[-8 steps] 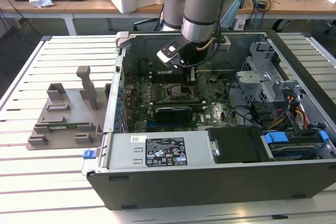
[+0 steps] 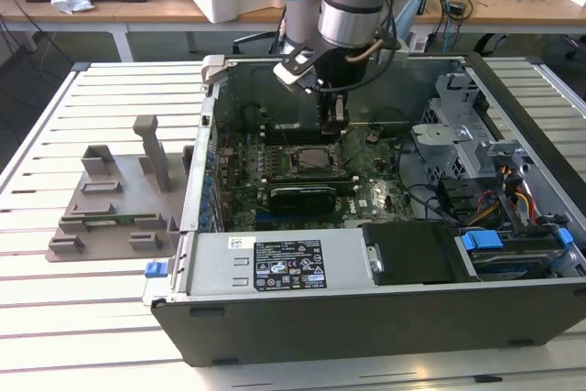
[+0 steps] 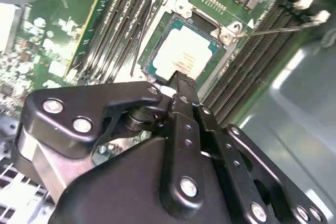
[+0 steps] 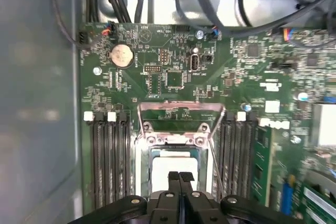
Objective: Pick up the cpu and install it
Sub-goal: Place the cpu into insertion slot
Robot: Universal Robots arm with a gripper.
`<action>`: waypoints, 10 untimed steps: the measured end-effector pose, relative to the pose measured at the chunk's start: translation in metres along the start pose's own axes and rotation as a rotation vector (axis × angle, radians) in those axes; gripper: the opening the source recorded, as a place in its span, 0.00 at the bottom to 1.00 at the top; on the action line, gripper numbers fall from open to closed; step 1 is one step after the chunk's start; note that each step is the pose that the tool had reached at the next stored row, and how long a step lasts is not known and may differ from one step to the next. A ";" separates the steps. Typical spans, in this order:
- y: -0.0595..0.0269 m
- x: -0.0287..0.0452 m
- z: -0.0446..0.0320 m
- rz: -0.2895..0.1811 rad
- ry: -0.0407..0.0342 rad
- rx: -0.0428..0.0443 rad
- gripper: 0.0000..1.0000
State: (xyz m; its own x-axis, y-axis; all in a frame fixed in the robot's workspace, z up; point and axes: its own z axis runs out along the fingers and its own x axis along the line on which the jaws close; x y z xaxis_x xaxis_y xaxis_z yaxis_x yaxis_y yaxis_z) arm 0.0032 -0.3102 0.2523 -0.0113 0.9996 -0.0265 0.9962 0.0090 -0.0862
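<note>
Two jaws are being held together, gripping nothing, just over the cpu (image 3: 184,53), which is lying flat in the socket (image 4: 140,153). Beyond, the clamp frame (image 4: 181,105) is being left swung up, likely so the cpu can be reached, within the case (image 2: 366,309) on the desk (image 2: 92,299).

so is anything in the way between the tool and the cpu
Nothing visible. The silvery square cpu lies uncovered in its socket on the green motherboard, and the black tool hangs just above it.
</note>
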 end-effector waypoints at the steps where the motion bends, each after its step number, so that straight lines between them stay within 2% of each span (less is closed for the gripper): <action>1: -0.0004 -0.0001 -0.0045 0.000 0.0001 0.0000 0.11; 8: -0.0032 -0.0010 -0.0377 0.000 0.0001 0.0000 0.11; 10: -0.0033 -0.0010 -0.0385 0.000 0.0007 -0.0001 0.11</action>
State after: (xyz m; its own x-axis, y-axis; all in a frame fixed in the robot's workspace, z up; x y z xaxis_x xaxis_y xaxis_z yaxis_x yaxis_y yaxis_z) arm 0.0032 -0.3101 0.2909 -0.0114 0.9996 -0.0258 0.9962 0.0092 -0.0860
